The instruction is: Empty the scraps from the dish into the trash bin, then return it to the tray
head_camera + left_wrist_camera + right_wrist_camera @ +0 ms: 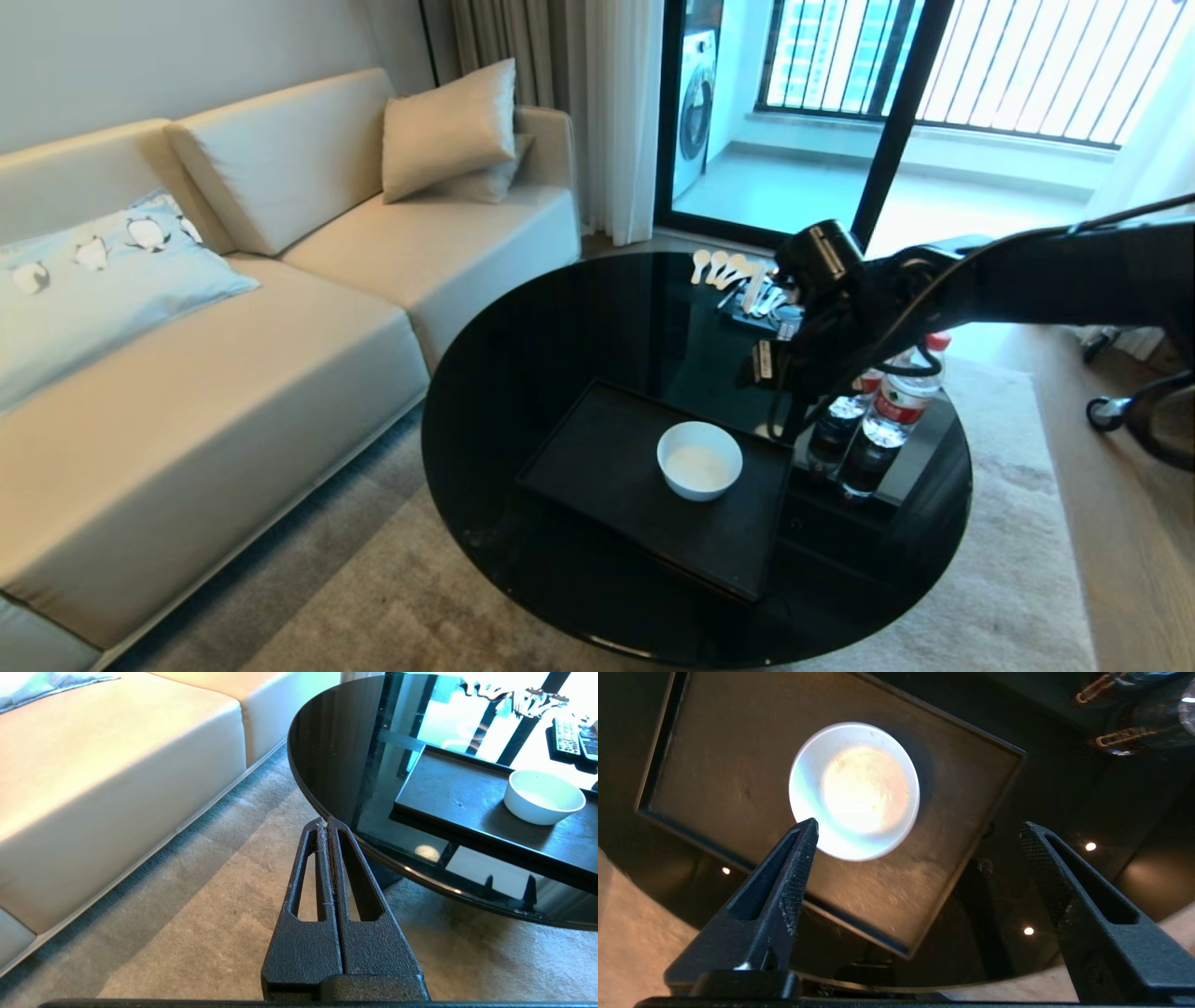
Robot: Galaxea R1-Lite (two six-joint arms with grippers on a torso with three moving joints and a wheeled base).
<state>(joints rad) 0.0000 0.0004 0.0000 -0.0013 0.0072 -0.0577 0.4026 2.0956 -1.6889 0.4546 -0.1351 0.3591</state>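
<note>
Glossy black table (pixel 523 373) is carrying the tray (pixel 597 457) with the dish (pixel 699 459) sitting on it, water bottles (pixel 887 411) beside; right end effector (pixel 920 830) is hovering above, spread wide, empty.

Table (pixel 523 373): glossy black glass — mirror-like
Tray (pixel 597 457): matt black
Dish (pixel 699 459): smooth white — ceramic-looking
Sofa (pixel 233 373): smooth beige leather
Carpet (pixel 392 607): short-piled cloth
</note>
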